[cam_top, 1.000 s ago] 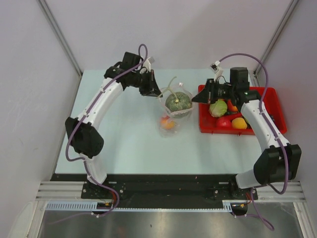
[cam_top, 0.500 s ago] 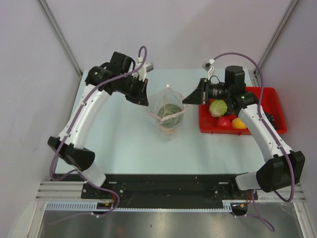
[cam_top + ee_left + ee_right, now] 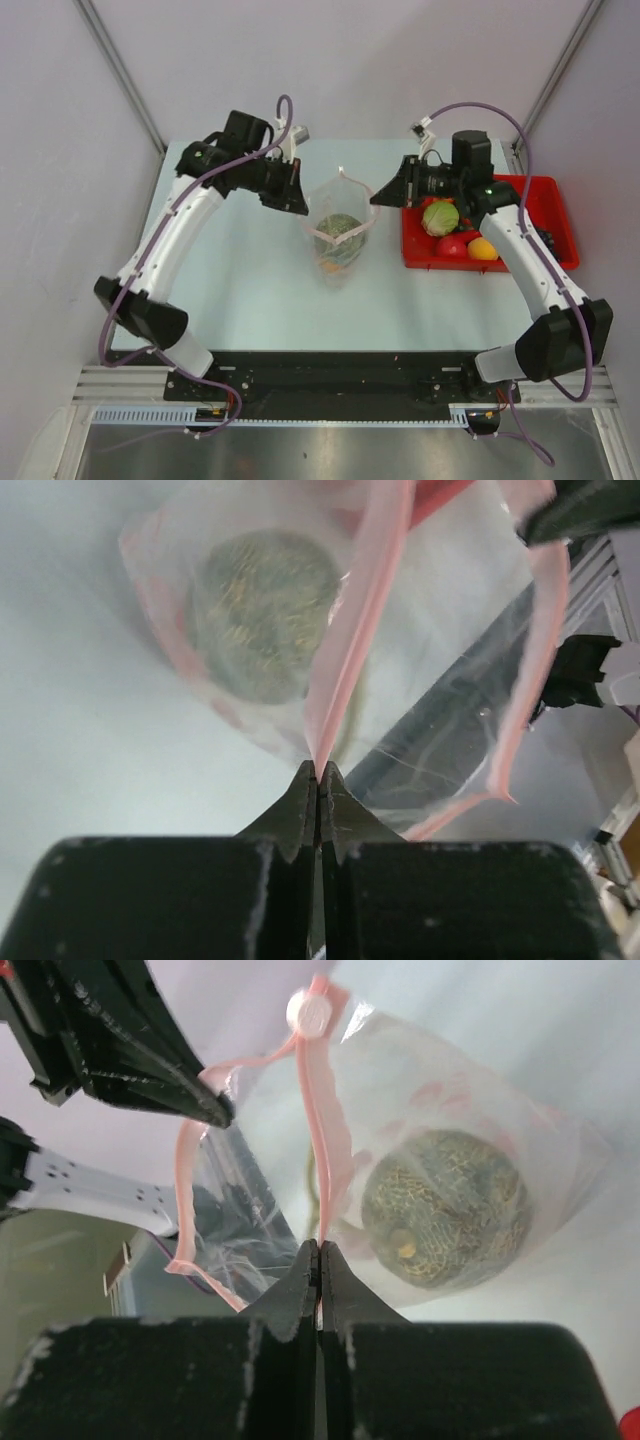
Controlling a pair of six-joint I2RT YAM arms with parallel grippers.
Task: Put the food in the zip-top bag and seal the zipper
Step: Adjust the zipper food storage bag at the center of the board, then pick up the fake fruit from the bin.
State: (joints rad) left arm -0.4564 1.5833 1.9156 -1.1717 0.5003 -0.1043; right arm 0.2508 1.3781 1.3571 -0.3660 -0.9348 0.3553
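The clear zip-top bag (image 3: 352,205) hangs upright between my two grippers above the table. The round green melon (image 3: 338,228) sits inside it, with a small orange piece (image 3: 327,265) below. My left gripper (image 3: 304,207) is shut on the pink zipper (image 3: 350,630) strip at the bag's left side. My right gripper (image 3: 375,197) is shut on the zipper (image 3: 325,1130) at the right side, below its white slider (image 3: 305,1010). The melon also shows through the plastic in the left wrist view (image 3: 262,610) and the right wrist view (image 3: 445,1210). The bag's mouth is open.
The red tray (image 3: 555,200) stands at the right under my right arm. It holds a green cabbage (image 3: 440,217), a red piece (image 3: 453,245) and an orange piece (image 3: 483,248). Grey walls close in the table's sides and back.
A second ago the bag was already held up open between my grippers. Both grippers have lifted it higher by the zipper, and it still hangs between them, a little nearer than half a second ago.
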